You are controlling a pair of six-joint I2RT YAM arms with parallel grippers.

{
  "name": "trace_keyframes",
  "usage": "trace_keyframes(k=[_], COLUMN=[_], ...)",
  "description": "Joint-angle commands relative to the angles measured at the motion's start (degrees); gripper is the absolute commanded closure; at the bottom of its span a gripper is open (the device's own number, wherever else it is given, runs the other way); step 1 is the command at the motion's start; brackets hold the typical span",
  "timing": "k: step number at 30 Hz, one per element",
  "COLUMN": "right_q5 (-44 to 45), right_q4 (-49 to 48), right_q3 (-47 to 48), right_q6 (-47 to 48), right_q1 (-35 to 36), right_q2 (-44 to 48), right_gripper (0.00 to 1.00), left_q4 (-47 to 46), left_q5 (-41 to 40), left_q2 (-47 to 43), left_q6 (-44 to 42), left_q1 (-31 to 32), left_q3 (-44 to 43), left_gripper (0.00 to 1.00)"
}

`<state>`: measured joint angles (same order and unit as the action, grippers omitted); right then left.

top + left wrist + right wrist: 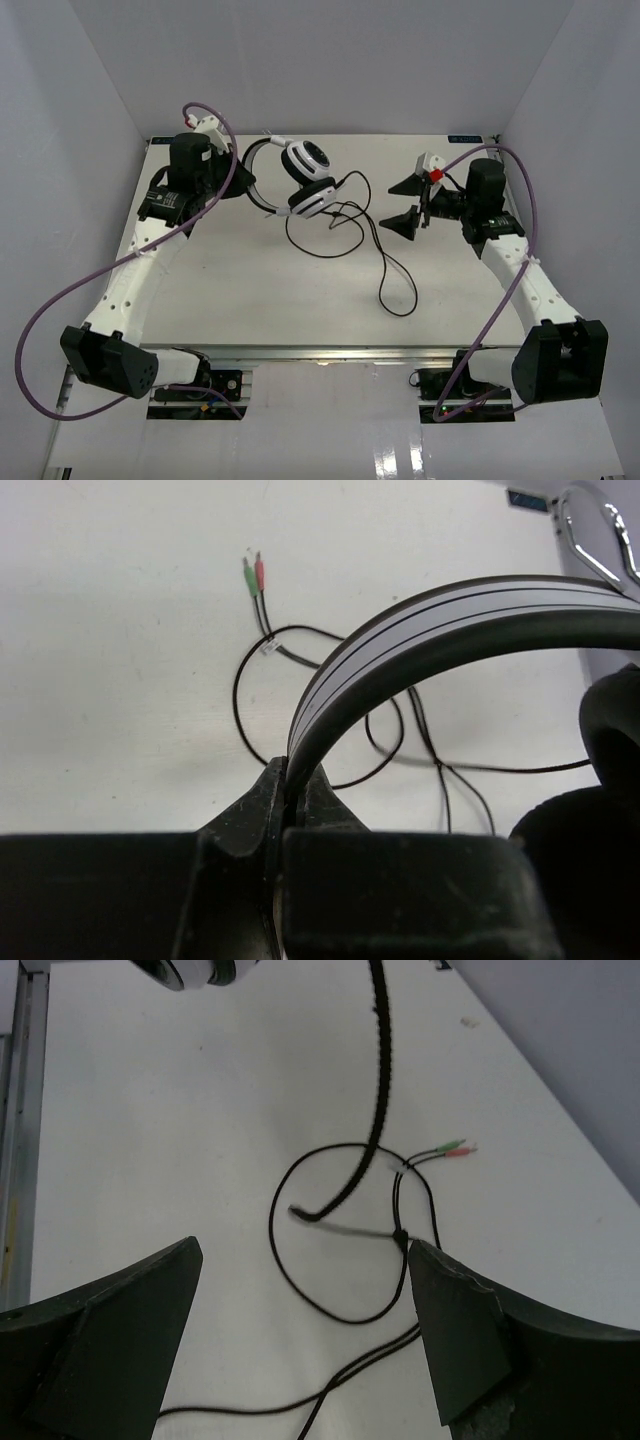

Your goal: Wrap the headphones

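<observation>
Left gripper pinching headphones by their band, right gripper spread wide over cord

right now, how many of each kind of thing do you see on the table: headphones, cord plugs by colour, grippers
headphones: 1
green plug: 1
red plug: 1
grippers: 2 (left gripper shut on the headphones, right gripper open)
total: 5

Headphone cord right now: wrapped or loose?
Loose. The cord sprawls in open loops on the table, green and red plugs lying free; none is wound around the headband.
</observation>
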<state>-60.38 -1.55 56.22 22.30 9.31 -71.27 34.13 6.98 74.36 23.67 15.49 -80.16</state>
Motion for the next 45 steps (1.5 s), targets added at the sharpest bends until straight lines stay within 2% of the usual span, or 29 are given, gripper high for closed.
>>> trace_keyframes(k=[1, 4, 7, 10, 12, 17, 19, 20, 23, 25, 27, 29, 32, 35, 40, 42, 45], right_q5=[-1.1, -5.3, -6.2, 0.8, 5.2, 5.1, 2.3, 1.6, 0.8, 1.2, 0.7, 0.3, -0.3, -1.5, -1.9, -0.5, 4.4], right_q4=[-24.2, -33.1, -33.5, -26.2, -24.8, -30.6, -41.2, -47.0, -64.0, -75.9, -77.9, -77.0, -75.3, -71.6, -49.4, -38.4, -22.4], right_q3=[-0.4, -0.5, 1.8, 5.9, 7.6, 8.7, 6.5, 4.6, -1.0, -5.0, -5.8, -5.6, -5.0, -4.5, -0.6, 1.5, 4.0], right_q6=[-15.4, -20.3, -21.0, -14.5, -13.4, -18.8, -25.9, -30.9, -46.1, -55.6, -58.0, -57.9, -57.6, -55.5, -40.8, -33.6, -23.4], right_q1=[5.5, 7.8, 11.8, 15.7, 17.1, 17.3, 17.5, 17.7, 18.7, 19.8, 20.9, 22.3, 25.1, 29.1, 37.0, 39.0, 39.5], right_q2=[-3.9, -6.9, -8.9, -10.2, -12.2, -16.6, -17.7, -18.0, -18.6, -19.4, -19.1, -17.7, -16.6, -15.2, -12.4, -11.4, -10.0], right_gripper=[0.10, 0.10, 0.10, 0.10, 0.10, 0.09, 0.01, 0.02, 0.11, 0.20, 0.31, 0.42, 0.51, 0.53, 0.58, 0.70, 0.91], left_q4=[0.9, 2.3, 3.5, 3.8, 3.5, 3.1, 1.6, -0.3, -5.3, -11.9, -17.4, -22.2, -25.3, -24.6, -22.8, -19.5, -13.3], left_q5=[8.0, 11.1, 13.1, 15.5, 17.3, 19.9, 20.4, 20.5, 21.2, 22.5, 23.2, 22.9, 19.6, 14.8, 6.8, 1.6, -7.4], left_q2=[-2.6, -3.2, -4.1, -5.0, -5.8, -6.9, -7.0, -7.3, -8.0, -8.5, -8.4, -8.4, -8.7, -8.3, -6.8, -5.6, -2.4], left_q6=[6.8, 8.1, 9.1, 10.5, 12.3, 16.2, 18.8, 21.1, 29.5, 37.3, 43.6, 48.3, 52.1, 51.9, 53.6, 51.8, 42.4], left_q1=[-0.8, -0.7, -0.7, -0.7, -0.7, -0.7, -0.7, -0.7, -0.7, -0.7, -0.7, -0.7, -0.7, -0.7, -0.7, -0.7, -0.7], left_q3=[-4.2, -6.5, -8.2, -9.0, -9.5, -13.6, -15.2, -15.2, -14.0, -11.9, -10.3, -8.8, -7.4, -8.3, -8.0, -9.4, -17.7], left_gripper=[1.00, 1.00, 1.00, 1.00, 1.00, 1.00, 1.00, 1.00, 1.00, 1.00, 1.00, 1.00, 1.00, 1.00, 1.00, 1.00, 1.00])
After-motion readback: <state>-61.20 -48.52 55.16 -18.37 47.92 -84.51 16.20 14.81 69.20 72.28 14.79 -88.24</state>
